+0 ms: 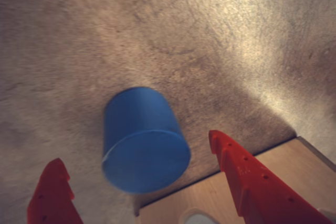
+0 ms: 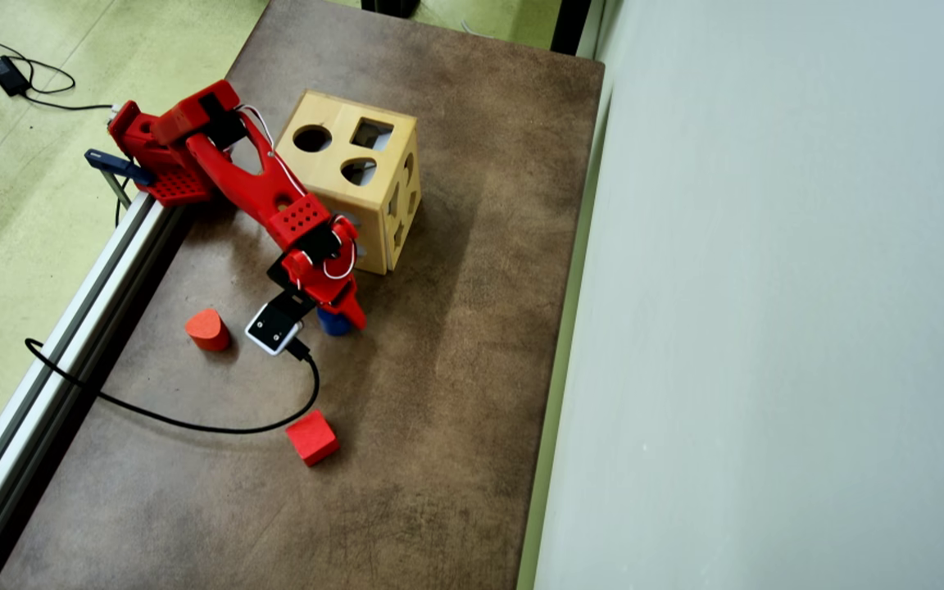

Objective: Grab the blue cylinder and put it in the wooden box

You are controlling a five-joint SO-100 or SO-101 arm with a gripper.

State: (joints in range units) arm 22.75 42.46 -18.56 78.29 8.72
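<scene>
The blue cylinder (image 1: 144, 140) stands upright on the brown table, close to the wooden box (image 1: 273, 174), whose corner fills the lower right of the wrist view. My gripper (image 1: 134, 148) is open. Its red fingers (image 1: 247, 177) straddle the cylinder with a gap on each side and touch nothing. In the overhead view the gripper (image 2: 342, 315) hangs just in front of the wooden box (image 2: 333, 168). Only a sliver of the blue cylinder (image 2: 331, 325) shows under it. The box top has round, square and rounded cut-outs.
A red-orange rounded block (image 2: 208, 329) and a red cube (image 2: 312, 437) lie on the table (image 2: 456, 369). A black cable (image 2: 193, 424) loops from the wrist camera across the table. An aluminium rail (image 2: 70, 336) runs along the left edge.
</scene>
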